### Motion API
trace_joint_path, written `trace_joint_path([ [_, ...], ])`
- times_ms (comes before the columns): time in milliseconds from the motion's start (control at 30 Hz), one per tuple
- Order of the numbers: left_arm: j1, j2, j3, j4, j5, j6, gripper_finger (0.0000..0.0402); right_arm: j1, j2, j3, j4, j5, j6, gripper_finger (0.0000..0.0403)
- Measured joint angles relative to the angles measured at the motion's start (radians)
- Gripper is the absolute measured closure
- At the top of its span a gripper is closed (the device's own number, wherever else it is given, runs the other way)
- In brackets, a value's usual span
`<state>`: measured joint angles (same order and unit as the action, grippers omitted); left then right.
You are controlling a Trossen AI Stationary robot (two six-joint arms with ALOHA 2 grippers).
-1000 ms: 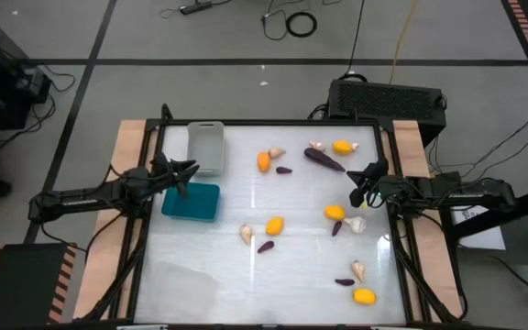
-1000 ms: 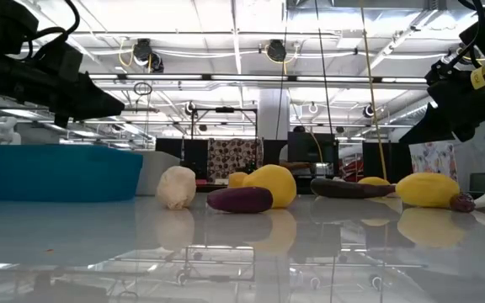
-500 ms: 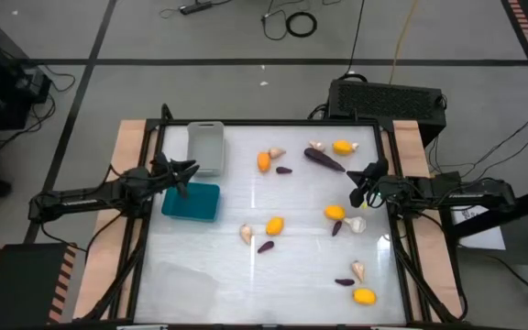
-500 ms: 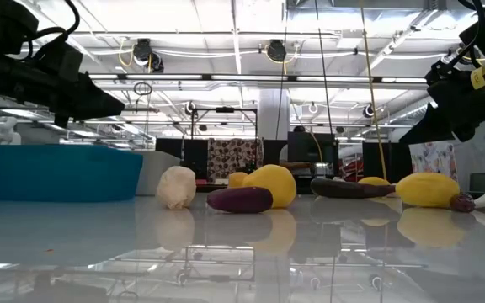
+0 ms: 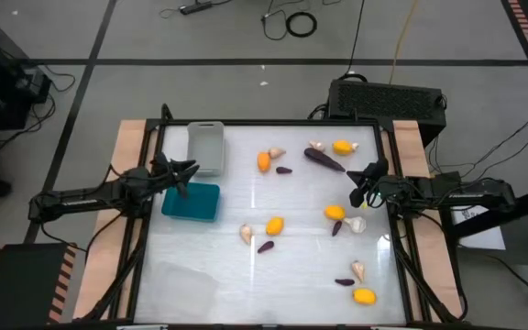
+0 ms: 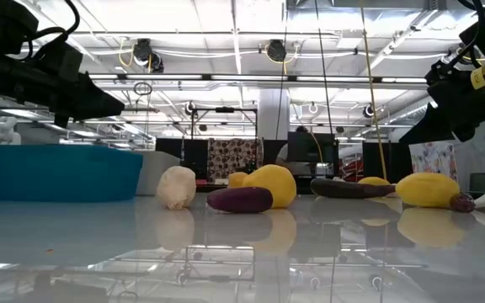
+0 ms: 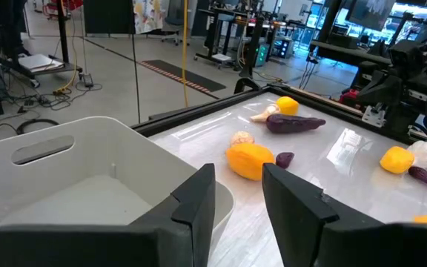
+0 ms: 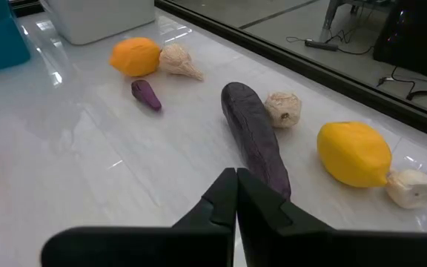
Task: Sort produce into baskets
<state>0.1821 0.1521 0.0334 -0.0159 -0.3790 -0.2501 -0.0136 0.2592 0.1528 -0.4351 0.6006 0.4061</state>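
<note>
Produce point(image 5: 274, 225) lies scattered across the table point(image 5: 301, 284), exactly where it lay a second ago; none sits in the grey basket point(image 5: 205, 147) or the teal basket point(image 5: 192, 202). The left tool point(image 5: 183, 176) hovers between them, slightly spread and empty. The right tool point(image 5: 360, 183), pressed together, hangs near the large eggplant point(image 8: 256, 139). Sorting looks unstarted.

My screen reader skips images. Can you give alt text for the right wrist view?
The shut right pincer points at a large purple eggplant lying on the white table. Yellow fruits, pale garlic bulbs and a small eggplant lie around it.
</note>
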Motion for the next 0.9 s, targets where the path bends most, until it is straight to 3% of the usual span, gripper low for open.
trace_joint_path([
  [600,0.000,0.000,-0.003,0.032,0.006,-0.032,0.0281,0.000,0.000,0.000,0.007,0.000,0.009,0.0399],
  [733,0.000,0.000,-0.003,0.045,0.079,-0.155,0.0281,0.000,0.000,0.000,0.126,0.009,0.119,0.0399],
  [800,0.000,-0.001,-0.003,0.069,0.088,-0.161,0.0281,0.000,0.001,0.000,0.211,0.030,0.069,0.0399],
  [900,0.000,0.000,-0.003,0.079,0.003,-0.162,0.0281,0.000,0.000,0.000,0.370,0.035,-0.053,0.0399],
])
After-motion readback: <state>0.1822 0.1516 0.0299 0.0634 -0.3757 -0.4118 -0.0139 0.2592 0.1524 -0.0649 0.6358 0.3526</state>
